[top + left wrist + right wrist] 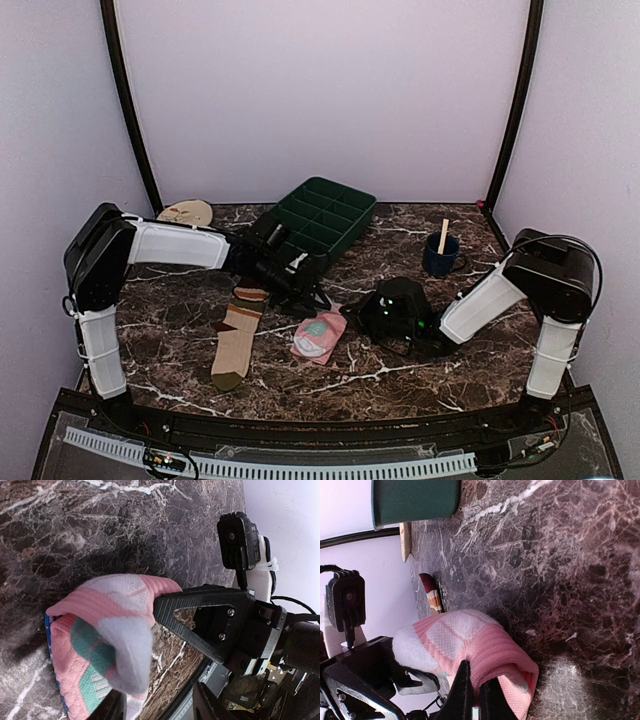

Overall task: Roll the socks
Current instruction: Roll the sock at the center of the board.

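Note:
The pink sock (318, 338) lies folded mid-table, with teal and white patches. My right gripper (476, 692) is shut on a fold of the pink sock (470, 635); in the top view the right gripper (350, 315) sits at the sock's right edge. My left gripper (157, 710) stands open over the pink sock (100, 630), whose white toe hangs between the fingers without being pinched. From above, the left gripper (312, 298) is just behind the sock. The striped beige sock (238, 335) lies flat to the left, its cuff end (431, 592) showing in the right wrist view.
A green compartment tray (325, 215) stands at the back centre. A blue cup (440, 255) with a wooden stick is at the back right. A round beige disc (187, 212) lies at the back left. The two grippers are close together over the pink sock.

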Motion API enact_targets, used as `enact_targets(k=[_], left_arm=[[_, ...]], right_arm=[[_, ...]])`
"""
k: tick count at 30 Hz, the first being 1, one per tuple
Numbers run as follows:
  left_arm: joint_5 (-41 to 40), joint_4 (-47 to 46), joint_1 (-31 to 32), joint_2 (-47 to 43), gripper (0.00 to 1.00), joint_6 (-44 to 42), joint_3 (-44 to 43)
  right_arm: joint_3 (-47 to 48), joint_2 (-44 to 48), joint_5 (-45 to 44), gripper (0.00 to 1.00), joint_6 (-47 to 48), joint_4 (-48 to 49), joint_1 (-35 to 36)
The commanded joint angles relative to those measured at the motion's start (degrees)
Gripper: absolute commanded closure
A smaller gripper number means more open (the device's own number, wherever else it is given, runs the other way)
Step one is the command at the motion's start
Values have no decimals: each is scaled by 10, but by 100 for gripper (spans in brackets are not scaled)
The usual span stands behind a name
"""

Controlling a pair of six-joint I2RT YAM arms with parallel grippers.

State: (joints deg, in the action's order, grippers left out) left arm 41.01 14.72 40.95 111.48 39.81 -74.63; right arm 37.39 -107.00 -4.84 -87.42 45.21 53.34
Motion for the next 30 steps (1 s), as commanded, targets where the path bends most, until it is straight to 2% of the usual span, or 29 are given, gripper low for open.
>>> enact_targets(k=[1, 12, 21, 26, 30], left_arm=[[-22, 0, 9, -8, 50, 26, 24], [-91, -7, 7, 27, 43, 37, -36], [-103, 4, 1, 56, 44, 39, -69], [-93, -10, 0, 58, 55, 45, -71], [-84, -22, 0, 60, 73, 46, -67]], right_arm=[[9, -5, 5, 100, 4, 18, -7], [3, -4, 17, 100, 7, 19, -8], [-1, -2, 26, 100, 7, 20, -8], [-2, -2, 28, 100, 7, 16, -9], [-1, 0, 27, 100, 10, 8, -9]])
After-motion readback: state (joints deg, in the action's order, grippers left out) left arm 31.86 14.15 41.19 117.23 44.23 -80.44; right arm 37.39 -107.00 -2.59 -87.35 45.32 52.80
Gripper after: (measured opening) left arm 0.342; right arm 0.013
